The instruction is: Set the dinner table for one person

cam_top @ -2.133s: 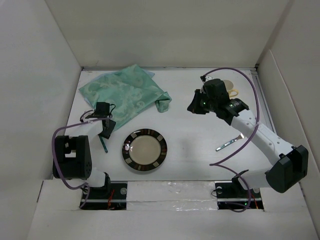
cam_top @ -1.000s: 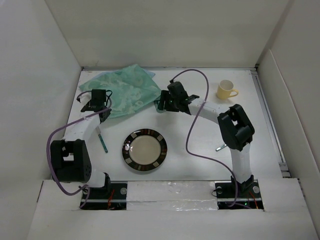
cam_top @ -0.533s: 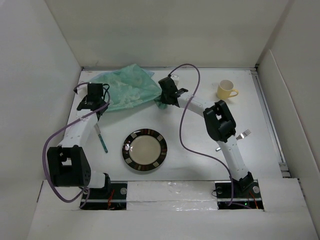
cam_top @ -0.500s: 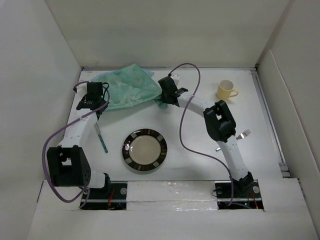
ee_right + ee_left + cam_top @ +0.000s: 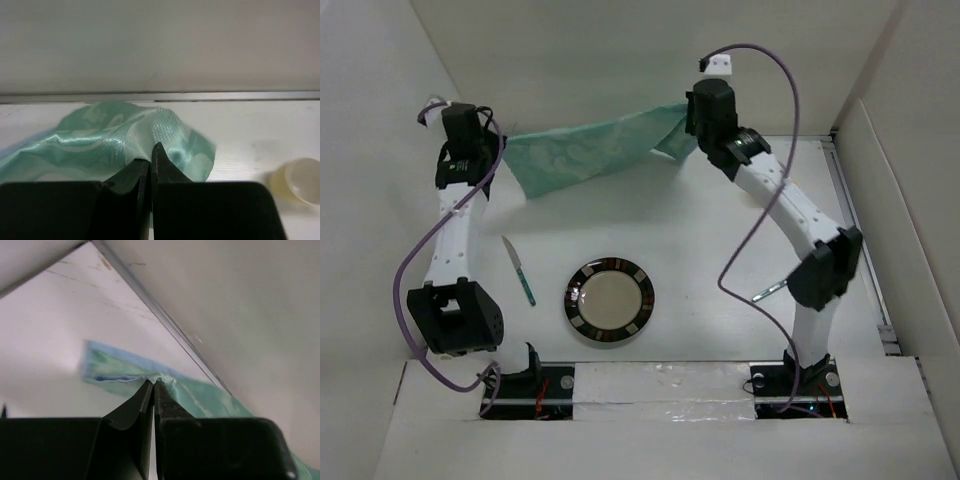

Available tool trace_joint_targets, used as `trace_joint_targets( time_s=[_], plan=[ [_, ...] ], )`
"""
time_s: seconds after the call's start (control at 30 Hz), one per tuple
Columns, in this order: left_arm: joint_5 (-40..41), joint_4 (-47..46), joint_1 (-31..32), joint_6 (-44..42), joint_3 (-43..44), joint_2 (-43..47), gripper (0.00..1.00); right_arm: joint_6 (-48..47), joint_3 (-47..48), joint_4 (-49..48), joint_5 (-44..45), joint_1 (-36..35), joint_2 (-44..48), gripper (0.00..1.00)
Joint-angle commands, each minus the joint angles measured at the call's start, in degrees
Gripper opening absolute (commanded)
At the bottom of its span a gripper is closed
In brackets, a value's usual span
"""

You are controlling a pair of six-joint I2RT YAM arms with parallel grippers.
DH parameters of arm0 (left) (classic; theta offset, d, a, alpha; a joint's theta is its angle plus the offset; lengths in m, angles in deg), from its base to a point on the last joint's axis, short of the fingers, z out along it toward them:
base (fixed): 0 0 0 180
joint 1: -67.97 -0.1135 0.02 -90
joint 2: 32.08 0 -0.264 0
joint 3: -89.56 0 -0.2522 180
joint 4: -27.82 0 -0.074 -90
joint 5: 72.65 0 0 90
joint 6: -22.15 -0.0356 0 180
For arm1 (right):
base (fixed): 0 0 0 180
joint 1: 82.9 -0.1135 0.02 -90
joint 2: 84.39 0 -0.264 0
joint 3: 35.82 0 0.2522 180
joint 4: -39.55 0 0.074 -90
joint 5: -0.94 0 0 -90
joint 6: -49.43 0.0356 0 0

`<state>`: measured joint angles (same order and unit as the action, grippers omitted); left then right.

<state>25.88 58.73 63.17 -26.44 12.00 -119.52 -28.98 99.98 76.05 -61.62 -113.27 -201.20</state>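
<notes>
white walls (image 5: 380, 120) box in the white tabletop (image 5: 720, 250); above its far end our left jaws and right jaws are each pinched tight on a corner of the teal cloth mat (image 5: 590, 150), slung between them. we judge it light, limp, slippery: corners are the hold.

Cloth mat (image 5: 590, 150) gleaming teal-green with pale swirls; plate (image 5: 610, 300) cream, dark banded rim; knife (image 5: 519, 271) handle teal.
</notes>
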Motion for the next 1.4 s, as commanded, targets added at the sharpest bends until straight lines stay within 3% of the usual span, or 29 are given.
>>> trace_joint_targets(
  time_s=[0.0,0.03,0.1,0.17,0.3,0.4,0.57,0.63,0.97,1.17,1.37],
  plan=[
    [-4.83,-1.76,-5.21,1.39,-6.29,4.54,0.0,-10.89,-14.41,-0.41,9.44,-5.91,13.76,0.04],
    [-4.84,-2.46,-5.83,1.39,-10.77,6.21,0.0,-9.41,-29.51,-1.03,11.21,-8.28,18.42,0.17],
    [-4.15,-2.56,-5.84,1.66,-15.25,7.97,0.0,-6.96,-33.84,0.79,12.62,-10.56,22.21,0.21],
    [-4.32,-2.82,-5.84,2.18,-19.67,9.56,0.0,2.35,-43.23,5.01,14.04,-12.34,25.48,0.25],
    [-5.89,-3.17,-5.84,3.59,-30.21,13.43,0.0,15.63,-53.64,14.51,10.45,-15.15,36.09,0.52],
    [-7.56,-3.08,-5.84,4.2,-34.35,15.98,0.0,21.52,-59.34,15.4,4.12,-15.16,42.52,0.59],
    [-8.18,-2.82,-5.84,4.82,-37.35,19.06,0.0,30.4,-67.01,11.1,-8.69,-13.84,49.75,0.63],
    [-8.18,-2.21,-5.84,4.56,-37.36,19.41,0.0,37.05,-69.38,12.06,-10.12,-13.05,49.14,0.63],
    [-9.68,-1.68,-4.17,3.68,-38.94,22.05,0.0,49.21,-76.15,5.74,-18.74,-2.69,41.59,0.63],
    [-9.85,-2.12,-3.55,3.59,-38.76,22.05,0.0,50.54,-81.52,-0.24,-24.26,1.62,40.35,0.6],
    [-9.85,-2.29,-3.55,3.42,-38.41,21.61,0.0,52.65,-83.8,-2.35,-23.75,2.85,38.16,0.59]
  ],
)
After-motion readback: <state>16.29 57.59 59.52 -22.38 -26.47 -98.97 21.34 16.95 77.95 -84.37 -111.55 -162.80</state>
